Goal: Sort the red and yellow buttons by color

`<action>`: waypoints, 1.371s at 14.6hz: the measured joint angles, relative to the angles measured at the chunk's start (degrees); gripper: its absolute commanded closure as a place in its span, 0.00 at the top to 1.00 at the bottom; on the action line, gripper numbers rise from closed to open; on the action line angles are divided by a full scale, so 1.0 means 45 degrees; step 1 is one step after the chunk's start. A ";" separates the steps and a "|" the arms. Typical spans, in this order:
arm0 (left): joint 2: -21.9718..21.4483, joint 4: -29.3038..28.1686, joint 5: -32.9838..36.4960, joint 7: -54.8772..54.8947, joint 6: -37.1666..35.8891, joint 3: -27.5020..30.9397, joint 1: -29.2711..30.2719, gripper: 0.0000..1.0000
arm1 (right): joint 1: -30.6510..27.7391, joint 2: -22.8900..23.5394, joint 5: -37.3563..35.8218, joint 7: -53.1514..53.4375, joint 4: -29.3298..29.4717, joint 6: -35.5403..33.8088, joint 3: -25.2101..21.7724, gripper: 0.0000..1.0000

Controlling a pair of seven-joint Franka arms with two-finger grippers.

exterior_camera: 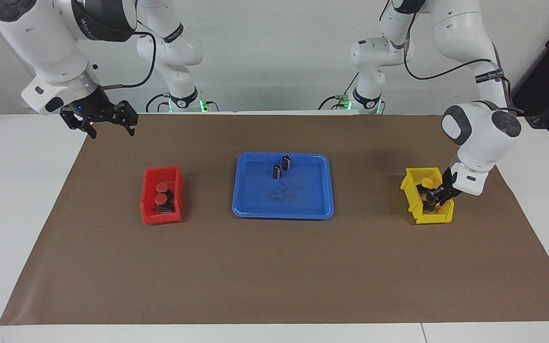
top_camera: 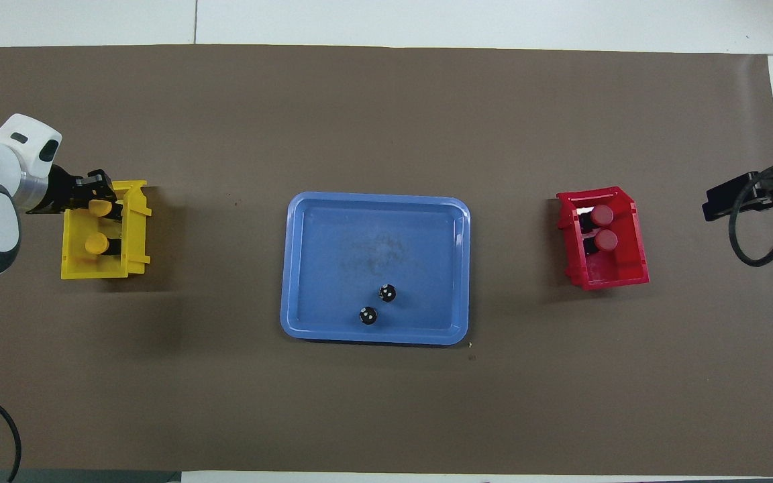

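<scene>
Left arm reached down from its base, wrist bent, its claw closed and pointing toward 7 o'clock in the facing view. Right arm waited raised, its claw spread wide, fingertips pointing toward 5 o'clock.

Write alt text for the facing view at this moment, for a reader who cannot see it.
The left gripper is down in the yellow bin, shut on a yellow button. Two red buttons sit in the red bin; two dark cylinders stand in the blue tray between the bins. The right gripper waits open above the mat's side edge.
</scene>
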 measured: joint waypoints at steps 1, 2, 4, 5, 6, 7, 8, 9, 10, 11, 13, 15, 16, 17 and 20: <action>0.0001 -0.0001 0.0000 0.0000 0.0047 0.0000 0.0000 0.44 | 0.0000 0.0000 0.0000 0.0000 0.0000 0.0000 0.0000 1.00; 0.0001 -0.0001 0.0000 0.0000 0.0083 0.0000 0.0000 0.50 | 0.0000 0.0000 0.0000 0.0000 0.0000 0.0000 0.0000 1.00; 0.0001 -0.0009 0.0000 0.0000 0.0131 -0.0001 0.0000 0.56 | 0.0000 0.0000 0.0000 0.0000 0.0000 0.0000 0.0000 1.00; 0.0002 -0.0013 0.0000 0.0000 0.0148 -0.0001 -0.0001 0.59 | 0.0000 0.0000 0.0000 0.0000 0.0000 0.0000 0.0000 1.00; 0.0001 -0.0014 0.0000 -0.0001 0.0172 -0.0004 -0.0002 0.61 | 0.0000 0.0000 0.0000 0.0000 0.0000 0.0000 0.0000 1.00; 0.0001 -0.0013 0.0000 -0.0001 0.0207 -0.0005 -0.0004 0.64 | 0.0000 0.0000 0.0000 0.0000 0.0000 0.0000 0.0000 1.00; 0.0001 -0.0007 0.0000 -0.0001 0.0248 -0.0007 -0.0008 0.66 | 0.0000 0.0000 0.0000 0.0000 0.0000 0.0000 0.0000 1.00; -0.0001 0.0023 0.0000 -0.0001 0.0280 -0.0008 -0.0009 0.67 | 0.0000 0.0000 0.0000 0.0000 0.0000 0.0000 0.0000 1.00; -0.0004 0.0104 -0.0001 -0.0001 0.0287 -0.0009 -0.0010 0.68 | 0.0001 0.0000 0.0000 0.0000 0.0000 0.0000 0.0000 1.00; -0.0013 0.0243 -0.0001 -0.0001 0.0276 -0.0010 -0.0010 0.69 | 0.0001 0.0000 0.0000 0.0000 0.0000 0.0000 0.0000 1.00; -0.0030 0.0713 0.0000 0.0121 -0.0072 -0.0013 -0.0014 0.84 | 0.0001 0.0000 0.0000 0.0000 0.0000 0.0000 0.0000 1.00; -0.0069 0.1090 0.0000 0.0637 -0.0619 -0.0009 -0.0008 1.00 | 0.0001 0.0000 0.0000 0.0000 0.0000 0.0000 0.0000 1.00; -0.0084 0.1259 0.0000 0.0815 -0.0994 -0.0006 -0.0005 1.00 | 0.0001 0.0000 0.0000 0.0000 0.0000 0.0000 0.0000 1.00; -0.0088 0.1495 0.0069 0.1106 -0.1516 -0.0008 -0.0007 1.00 | 0.0001 0.0000 0.0000 0.0000 0.0000 0.0000 0.0000 1.00; -0.0217 0.2402 0.0421 0.2706 -0.3199 -0.0023 -0.0018 1.00 | 0.0001 0.0000 0.0000 0.0000 0.0000 0.0000 0.0000 1.00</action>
